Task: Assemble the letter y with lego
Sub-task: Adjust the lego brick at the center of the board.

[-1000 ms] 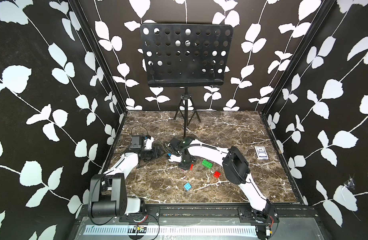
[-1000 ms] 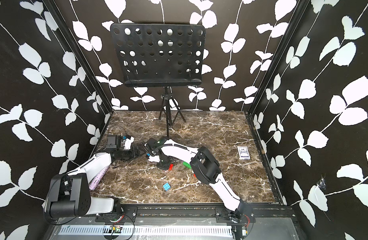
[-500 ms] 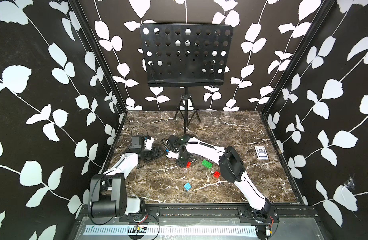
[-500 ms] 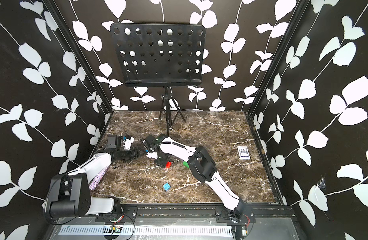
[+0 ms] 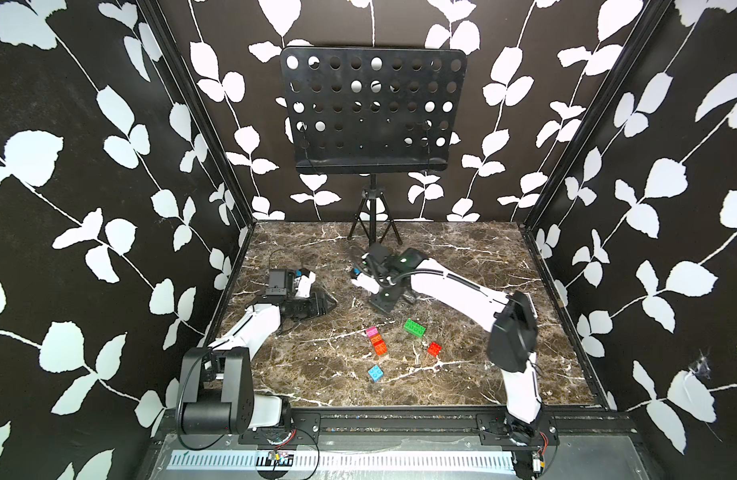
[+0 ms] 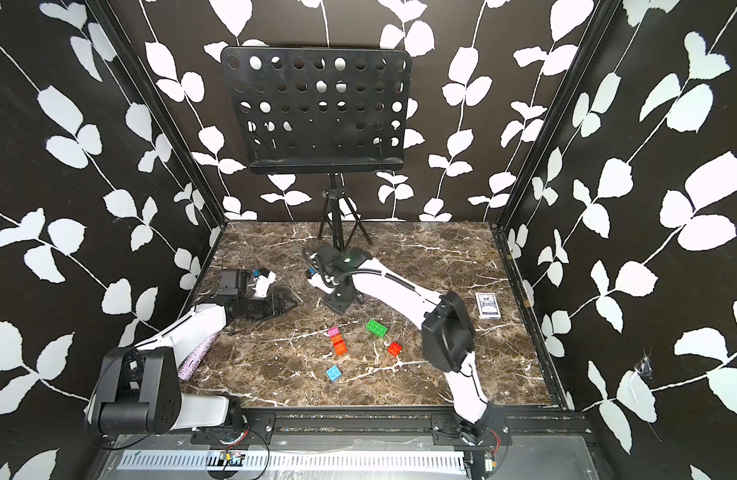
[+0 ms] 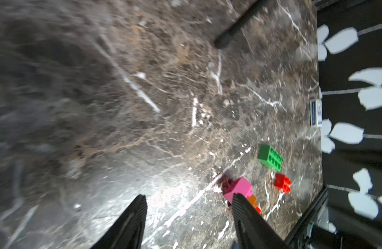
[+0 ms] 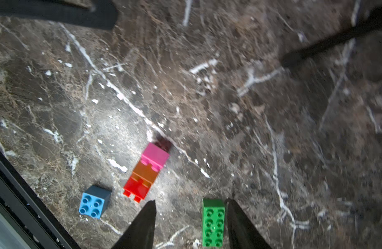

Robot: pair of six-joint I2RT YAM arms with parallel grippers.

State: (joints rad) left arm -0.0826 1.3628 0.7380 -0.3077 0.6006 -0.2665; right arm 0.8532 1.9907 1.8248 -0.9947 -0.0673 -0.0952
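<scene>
The lego lies loose on the marble. A pink, orange and red stack (image 5: 377,343) (image 6: 337,340) (image 8: 148,170) rests on its side. The green brick (image 5: 414,328) (image 8: 213,222), the red brick (image 5: 434,348) (image 7: 282,183) and the blue brick (image 5: 375,372) (image 8: 94,201) lie apart around it. No letter y shape is in view. My right gripper (image 5: 384,305) (image 8: 190,200) hangs open behind the bricks, holding nothing. In the right wrist view the green brick shows beside one finger, lying free on the table. My left gripper (image 5: 331,303) (image 7: 188,195) is open and empty, left of the pile.
A black music stand (image 5: 373,112) rises at the back, its tripod legs (image 7: 235,28) on the marble behind the right wrist. A blue-patterned card box (image 6: 488,305) lies near the right wall. A black rail (image 8: 24,194) borders the table's front.
My right gripper has opened, leaving the three-brick stack on the table, and has drawn back away from it. The left arm has stayed where it was.
</scene>
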